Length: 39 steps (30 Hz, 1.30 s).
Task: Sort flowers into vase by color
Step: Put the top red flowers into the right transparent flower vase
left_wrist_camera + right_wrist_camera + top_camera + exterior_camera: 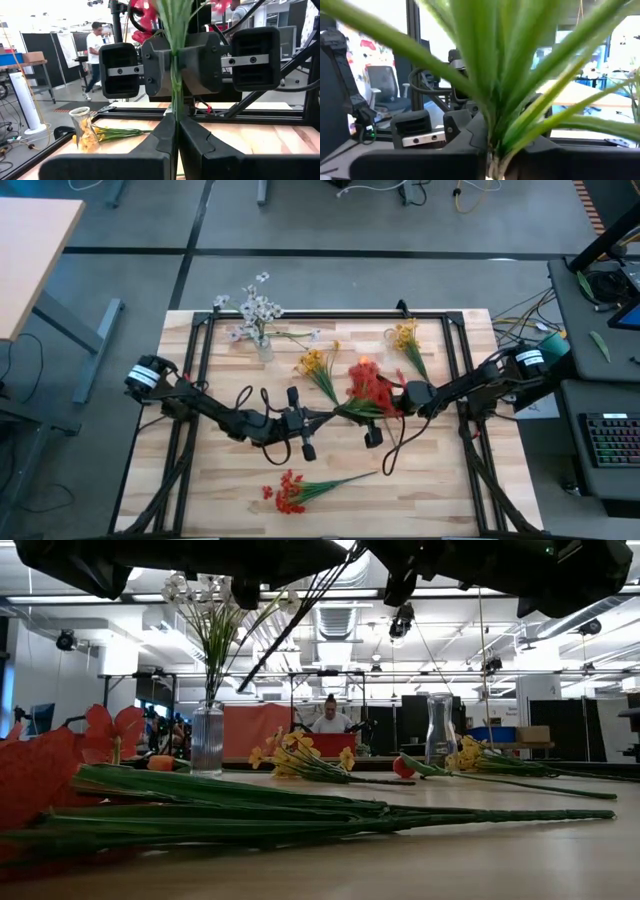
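Held spray: red flower spray (372,388) up off the desk (420,480), mid-desk, between both arms; stem runs twd left arm.
Left gripper (322,418): fingers together, clamped on the stem's end; left wrist view shows the thin stem pinched between the closed fingers (160,140).
Right gripper (398,402): clamped on the same spray just below the blossoms; right wrist view shows green leaves fanning up from between its fingers.
High view: second red spray (300,490) lying flat at the near edge of the desk, well apart from the arms; yellow spray (318,368) lying mid-desk.
Low view: people in the room behind the desk; arms show only as dark shapes overhead.
Vase 1: clear vase (207,738) upright at the far left of the desk, holds white flowers (252,308).
Vase 2: clear vase (439,727) in low view stands upright toward far right; in left wrist view a clear vase (82,127) has a yellow spray (406,340) at it, stems on the desk; whether stems are inside, cannot tell.
Arm pose: both arms reach low from the desk's sides, meeting at centre, grippers facing each other.
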Tool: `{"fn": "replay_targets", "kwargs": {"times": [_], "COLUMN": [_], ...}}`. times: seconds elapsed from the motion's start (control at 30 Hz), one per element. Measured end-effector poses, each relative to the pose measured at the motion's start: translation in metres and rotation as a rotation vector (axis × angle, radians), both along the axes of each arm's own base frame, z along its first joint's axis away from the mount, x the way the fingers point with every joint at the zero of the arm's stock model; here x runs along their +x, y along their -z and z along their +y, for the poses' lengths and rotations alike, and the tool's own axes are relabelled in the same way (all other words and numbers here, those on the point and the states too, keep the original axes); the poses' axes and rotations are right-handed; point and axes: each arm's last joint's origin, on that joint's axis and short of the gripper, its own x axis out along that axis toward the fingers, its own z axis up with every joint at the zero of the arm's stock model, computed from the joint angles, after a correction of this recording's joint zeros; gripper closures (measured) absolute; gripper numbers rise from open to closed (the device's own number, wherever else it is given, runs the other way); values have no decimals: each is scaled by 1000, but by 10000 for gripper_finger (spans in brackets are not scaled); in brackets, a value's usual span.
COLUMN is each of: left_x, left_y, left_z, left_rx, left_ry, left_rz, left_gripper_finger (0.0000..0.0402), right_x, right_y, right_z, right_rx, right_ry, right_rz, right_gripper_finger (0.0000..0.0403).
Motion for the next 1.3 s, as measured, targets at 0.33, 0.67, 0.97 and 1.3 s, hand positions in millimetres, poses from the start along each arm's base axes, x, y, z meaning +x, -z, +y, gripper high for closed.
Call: {"fn": "replay_targets", "kwargs": {"times": [0.33,0.67,0.97,1.3], "left_x": [-6,-36,-54,-55], "left_y": [-4,-31,-50,-51], "left_z": [-1,10,16,19], "left_rx": [-11,-76,-69,-37], "left_ry": [42,43,42,-29], "left_rz": [85,256,271,274], "left_gripper_finger": [307,228,238,242], "right_x": [-6,-46,-86,-90], "right_y": [-8,-41,-105,-142], "right_z": [-6,-21,-41,-91], "right_rx": [70,120,152,124], "right_ry": [-13,326,848,1152], "right_rz": [93,495,568,484], "right_gripper_finger": [390,390,390,390]}}
